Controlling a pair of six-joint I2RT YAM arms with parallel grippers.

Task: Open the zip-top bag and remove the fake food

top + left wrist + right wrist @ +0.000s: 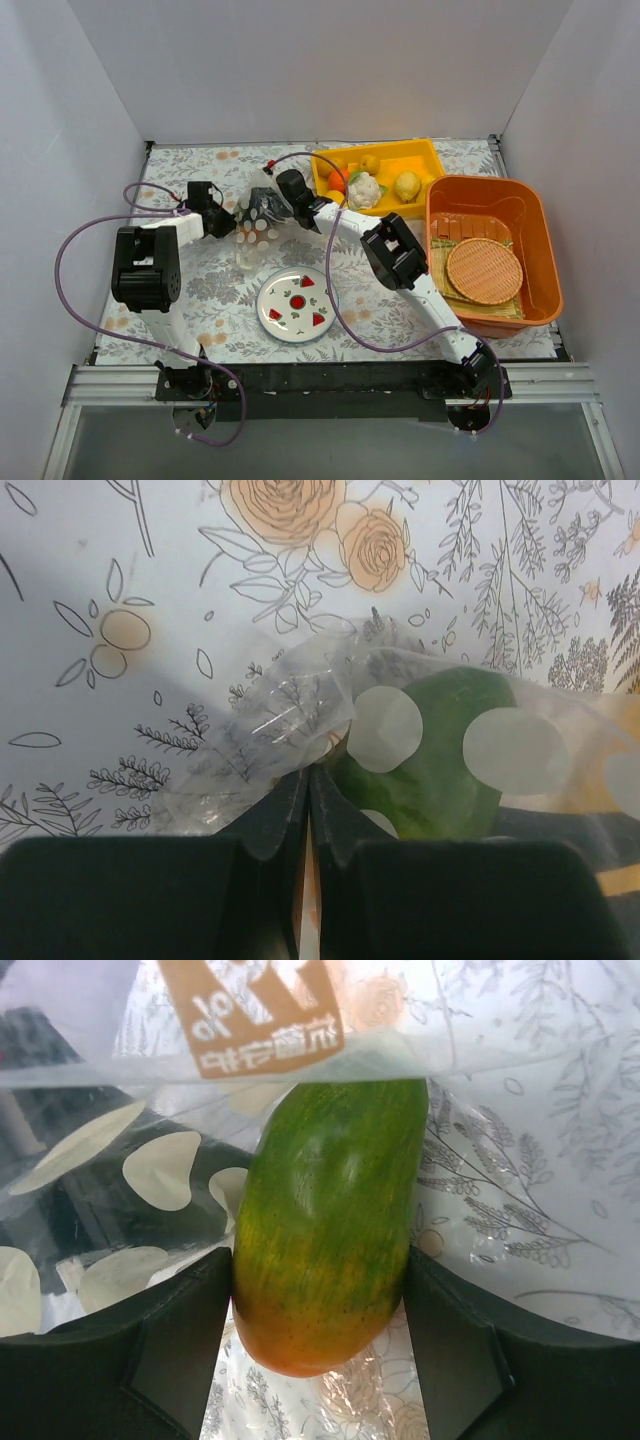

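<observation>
The left tool [306,792] is pinching the zip-top bag [270,720], jaws together on clear film just ahead of it. The right tool [320,1295] is clamping green-orange fake food [325,1190] between its fingers, with bag film draping just beyond them.

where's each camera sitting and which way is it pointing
Top external: above and behind the robot, looking down on the floral table; both arms show, left tool and right tool at the zip-top bag.
Left wrist: on the left arm, looking along its fingers, pinched on the bag's clear edge.
Right wrist: on the right arm, looking between its fingers flanking a green fake fruit.
Shared: both wrist views show the white-spotted bag and green fruit.
</observation>
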